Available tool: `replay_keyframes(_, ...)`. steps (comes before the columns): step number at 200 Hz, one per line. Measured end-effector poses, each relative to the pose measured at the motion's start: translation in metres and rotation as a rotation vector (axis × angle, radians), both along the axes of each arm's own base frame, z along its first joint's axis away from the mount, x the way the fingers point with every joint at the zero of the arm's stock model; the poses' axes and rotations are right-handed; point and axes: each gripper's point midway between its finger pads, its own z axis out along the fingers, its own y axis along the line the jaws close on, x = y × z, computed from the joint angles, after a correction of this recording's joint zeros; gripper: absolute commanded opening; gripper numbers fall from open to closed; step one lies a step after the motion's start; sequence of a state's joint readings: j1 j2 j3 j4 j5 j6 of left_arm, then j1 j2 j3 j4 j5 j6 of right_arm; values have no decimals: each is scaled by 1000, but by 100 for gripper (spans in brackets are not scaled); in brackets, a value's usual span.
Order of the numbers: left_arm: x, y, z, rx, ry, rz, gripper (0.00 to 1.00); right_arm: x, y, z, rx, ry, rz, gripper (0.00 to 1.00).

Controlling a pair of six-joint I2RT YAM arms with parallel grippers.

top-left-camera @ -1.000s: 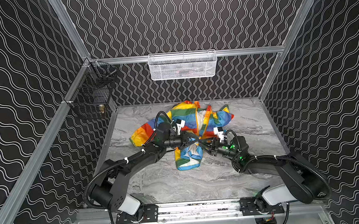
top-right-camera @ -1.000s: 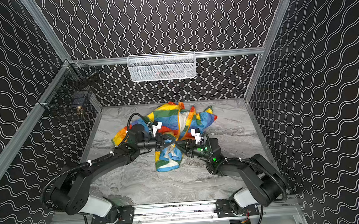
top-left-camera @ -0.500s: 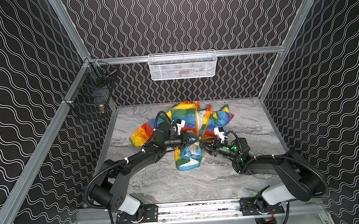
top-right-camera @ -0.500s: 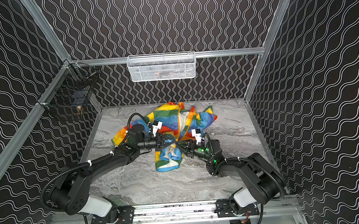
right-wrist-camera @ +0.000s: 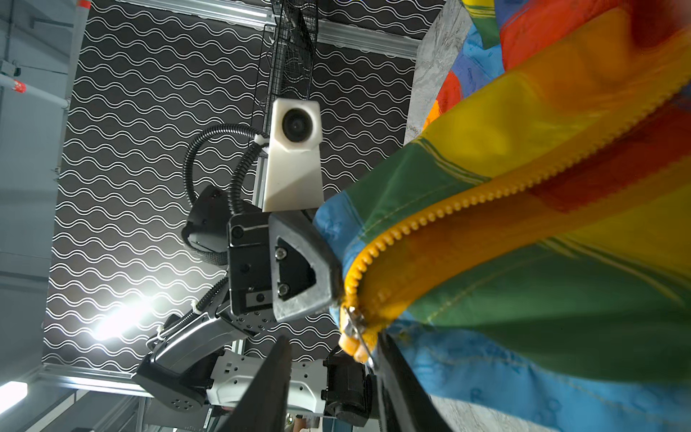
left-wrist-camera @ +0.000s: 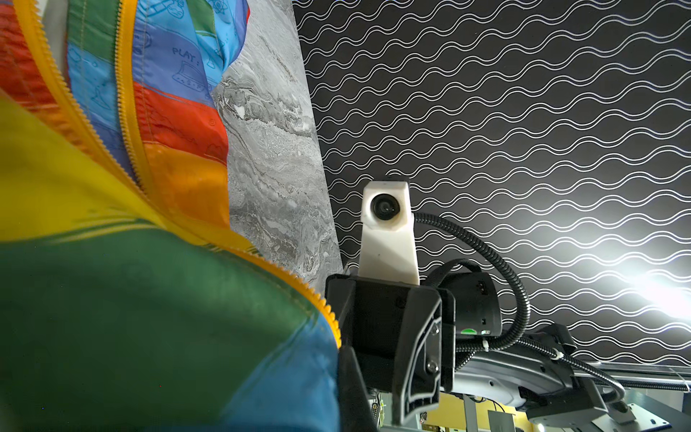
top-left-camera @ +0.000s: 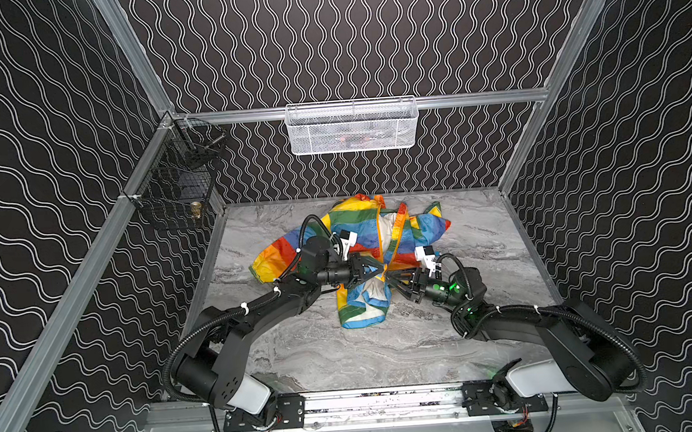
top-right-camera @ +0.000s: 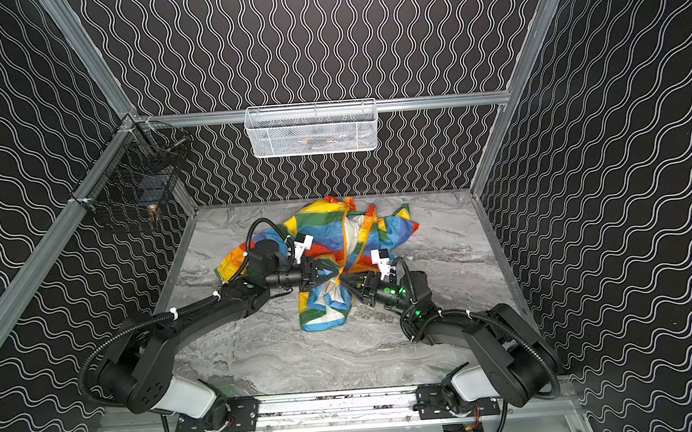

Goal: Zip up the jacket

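Two hands meet at the rainbow jacket (top-left-camera: 362, 228), crumpled on the marble surface's (top-left-camera: 346, 359) back middle. The left hand (top-left-camera: 375, 270) pinches its zipper edge, and the right hand (top-left-camera: 394, 280) is spread, with the metal slider (right-wrist-camera: 353, 329) just beside one finger (right-wrist-camera: 400, 377).

Black walls (top-left-camera: 365, 36) with white wavy lines enclose a grey marbled tabletop (top-left-camera: 346, 359), and aluminium rails (top-left-camera: 473, 99) carry a white mesh basket (top-left-camera: 352, 127) at the back and a black wire basket (top-left-camera: 175, 187) on the left.

Jacket (top-left-camera: 416, 231) on table (top-left-camera: 346, 359), before basket (top-left-camera: 352, 127)
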State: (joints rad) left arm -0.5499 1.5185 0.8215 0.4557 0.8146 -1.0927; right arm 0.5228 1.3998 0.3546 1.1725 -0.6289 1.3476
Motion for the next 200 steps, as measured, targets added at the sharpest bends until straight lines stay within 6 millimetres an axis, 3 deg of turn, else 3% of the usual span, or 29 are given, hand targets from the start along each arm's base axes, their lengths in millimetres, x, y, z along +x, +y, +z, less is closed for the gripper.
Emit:
replay_keyframes(157, -1, 1, -3, 9, 7, 4, 0, 7, -2, -9, -32, 18, -11, 0)
replay_keyframes(200, -2, 3, -4, 36, 7, 11, 0, 10, 1, -9, -85, 4, 6, 0)
